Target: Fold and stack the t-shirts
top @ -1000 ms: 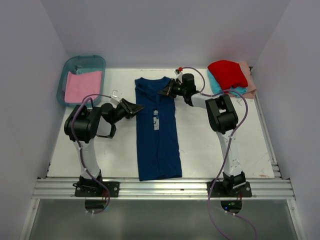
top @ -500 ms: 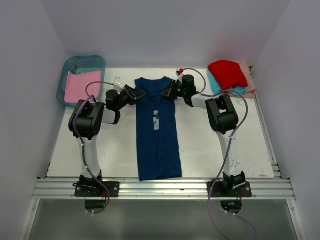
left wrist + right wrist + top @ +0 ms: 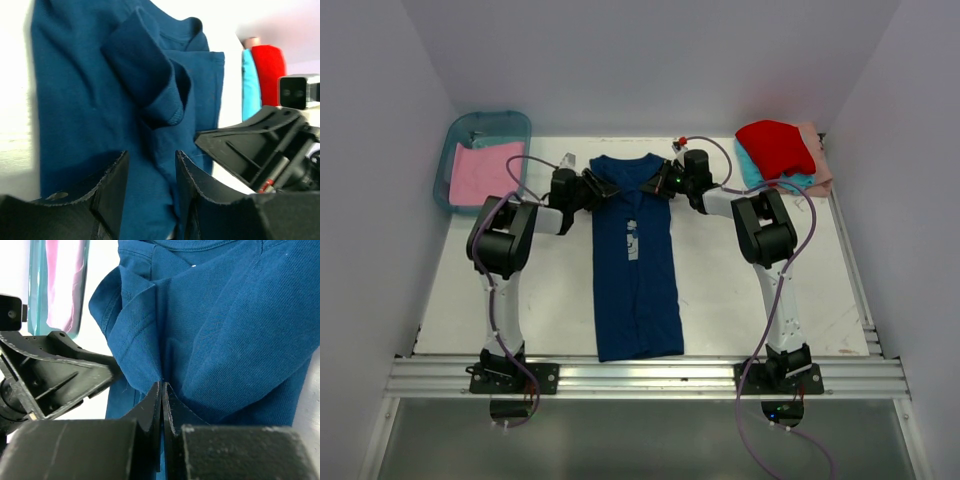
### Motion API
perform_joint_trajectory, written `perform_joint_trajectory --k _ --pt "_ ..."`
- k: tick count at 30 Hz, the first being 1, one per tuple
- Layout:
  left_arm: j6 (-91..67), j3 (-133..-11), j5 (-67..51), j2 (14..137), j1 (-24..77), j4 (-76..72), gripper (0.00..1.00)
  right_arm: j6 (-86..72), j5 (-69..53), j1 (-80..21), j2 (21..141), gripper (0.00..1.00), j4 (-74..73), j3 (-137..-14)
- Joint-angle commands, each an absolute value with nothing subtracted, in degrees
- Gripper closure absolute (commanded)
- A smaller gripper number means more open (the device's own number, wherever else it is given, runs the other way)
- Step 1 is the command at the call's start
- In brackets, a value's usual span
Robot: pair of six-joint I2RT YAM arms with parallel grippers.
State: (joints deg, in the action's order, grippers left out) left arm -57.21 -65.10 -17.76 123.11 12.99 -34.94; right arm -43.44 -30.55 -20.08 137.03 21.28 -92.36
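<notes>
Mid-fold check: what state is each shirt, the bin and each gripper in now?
navy shirt: laid flat, sides folded in, collar end rumpled.
pink shirt: folded, in the bin.
bin: holds the pink shirt.
red shirt: folded atop the far-right pile.
teal shirt: folded under the red.
peach shirt: folded beside the red.
left gripper: jaws open over navy shirt's collar end.
right gripper: jaws shut on navy shirt.

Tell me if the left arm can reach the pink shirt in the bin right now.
Probably yes: the pink shirt lies in an open-topped bin, and nothing stands between it and the left hand.
</notes>
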Motion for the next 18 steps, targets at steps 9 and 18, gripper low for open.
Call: perform_joint_trajectory --k 9,18 --pt "-54.0 -69.8 -14.8 125.9 14.1 -33.0 0.54 -42.5 -30.2 -19.9 135.2 1.00 22.2 -94.3" --pt "-55.4 -71.0 -15.4 127.9 14.1 -34.5 0.60 -42.1 -30.4 -19.9 135.4 1.00 21.9 -94.7"
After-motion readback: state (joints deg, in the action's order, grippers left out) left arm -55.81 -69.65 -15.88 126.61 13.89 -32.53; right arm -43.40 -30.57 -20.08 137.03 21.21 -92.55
